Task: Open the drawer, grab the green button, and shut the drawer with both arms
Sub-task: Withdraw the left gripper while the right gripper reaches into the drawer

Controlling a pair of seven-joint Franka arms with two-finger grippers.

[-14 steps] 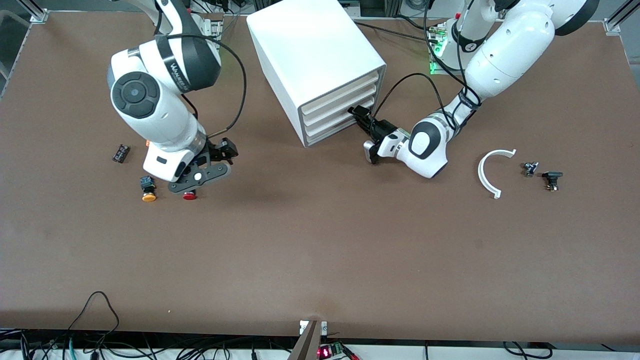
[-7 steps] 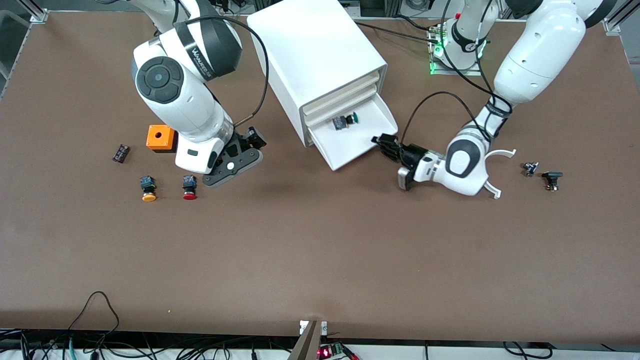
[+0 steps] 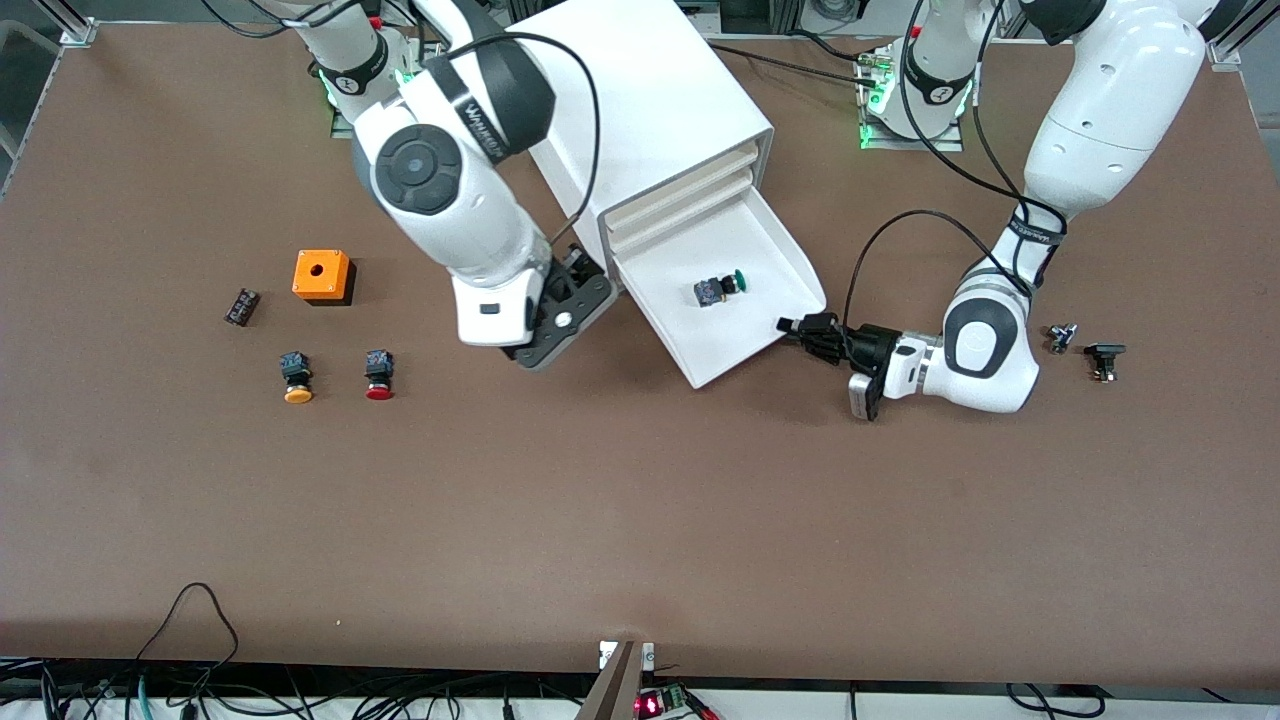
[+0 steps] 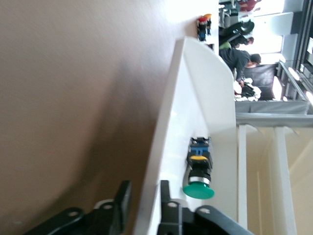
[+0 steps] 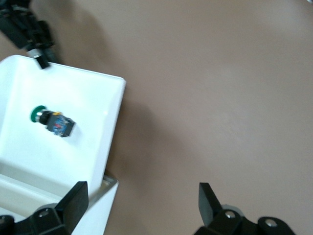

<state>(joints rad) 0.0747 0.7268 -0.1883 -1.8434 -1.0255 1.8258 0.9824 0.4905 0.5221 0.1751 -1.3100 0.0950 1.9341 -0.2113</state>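
The drawer [image 3: 760,345], lowest in the white cabinet [image 3: 620,110], stands pulled far out. The button [image 3: 718,290] with its green cap lies on its side on the drawer's floor. My left gripper [image 3: 785,326] is at the drawer's front rim. In the left wrist view the left gripper [image 4: 144,188] straddles the drawer's front wall [image 4: 166,127], a thin gap beside one finger; the button [image 4: 199,166] lies just inside. My right gripper [image 3: 590,278] hangs open and empty beside the cabinet's lower corner. The right wrist view shows the right gripper [image 5: 142,196], drawer rim [image 5: 113,122] and button [image 5: 51,121].
Toward the right arm's end sit an orange box [image 3: 322,275], a yellow-capped button [image 3: 296,377], a red-capped button [image 3: 378,374] and a small black part [image 3: 241,306]. Two small dark parts [image 3: 1062,338] [image 3: 1104,358] lie at the left arm's end. The upper drawers are shut.
The left gripper drew the drawer out of the cabinet, baring the button, and its jaws have now eased apart. The right arm swung from over the red-capped button to beside the cabinet.
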